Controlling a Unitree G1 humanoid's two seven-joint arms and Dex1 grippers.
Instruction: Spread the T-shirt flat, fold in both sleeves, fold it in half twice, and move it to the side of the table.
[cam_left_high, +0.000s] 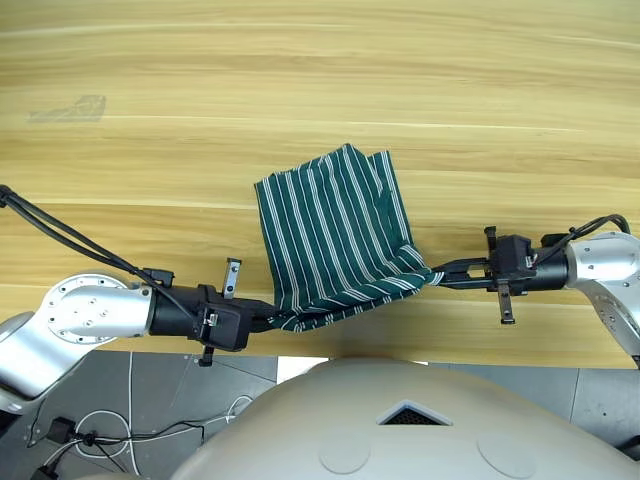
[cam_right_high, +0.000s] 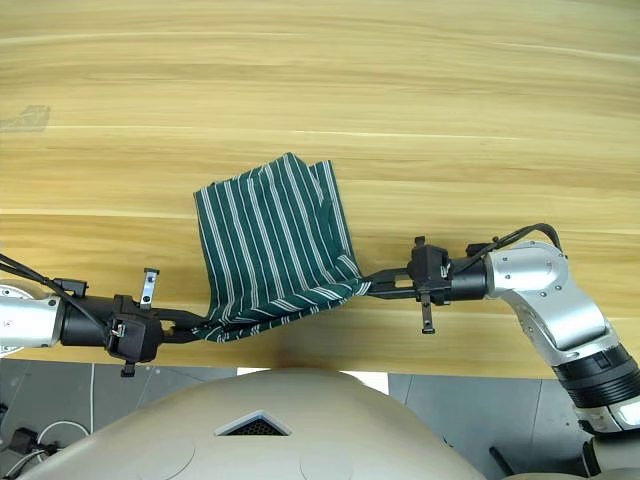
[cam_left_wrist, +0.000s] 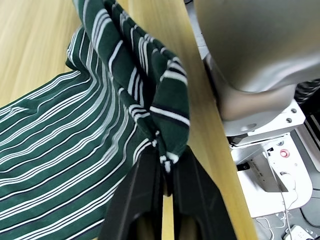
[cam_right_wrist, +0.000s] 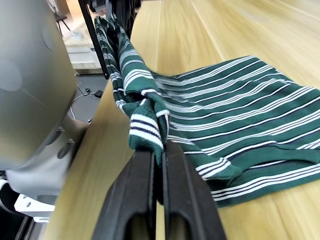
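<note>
one t-shirt, pinched at two corners by left gripper and right gripper.

The T-shirt is dark green with thin white stripes, on a light wood-grain table.

The T-shirt, dark green with thin white stripes, lies folded into a rough rectangle by the table's near edge, about midway along it, its far part flat on the wood and its bunched near hem lifted and stretched along that edge.
</note>
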